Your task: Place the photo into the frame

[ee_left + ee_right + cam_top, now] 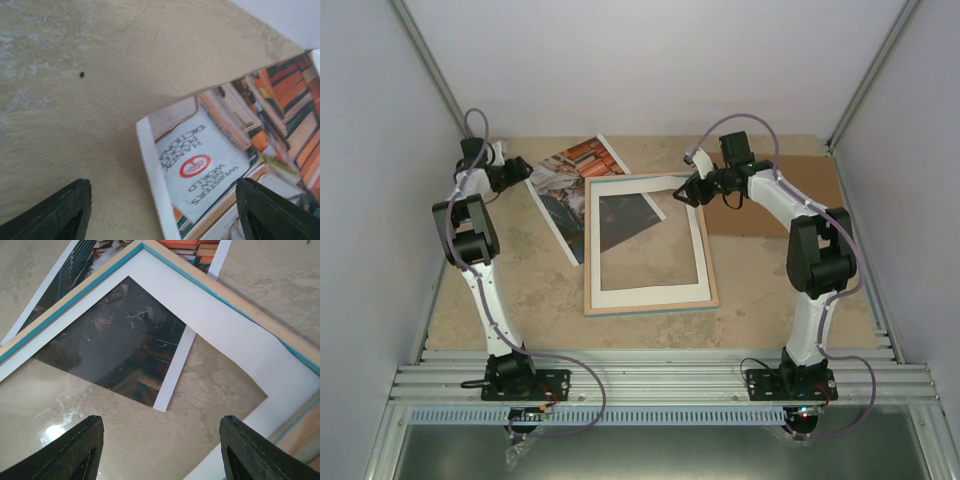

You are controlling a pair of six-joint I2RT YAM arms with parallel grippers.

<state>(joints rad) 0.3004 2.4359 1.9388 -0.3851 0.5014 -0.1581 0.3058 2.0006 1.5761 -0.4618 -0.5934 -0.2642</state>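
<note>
The photo (567,172) lies flat at the back left, its lower right part under the frame and showing dark through the pane. The frame (651,305) lies flat mid-table with a white mat board (645,291) in it. My left gripper (523,170) is open and empty over the photo's left corner. In the left wrist view that corner (215,165) lies between my fingers (55,212). My right gripper (686,190) is open and empty above the frame's far right corner. The right wrist view shows the turquoise frame edge (75,298), the mat (225,335) and the photo (120,350) under the pane.
A plain brown backing board (770,215) lies flat to the right of the frame, under my right arm. White walls close in the table on three sides. A small dark speck (82,74) is on the table near the photo.
</note>
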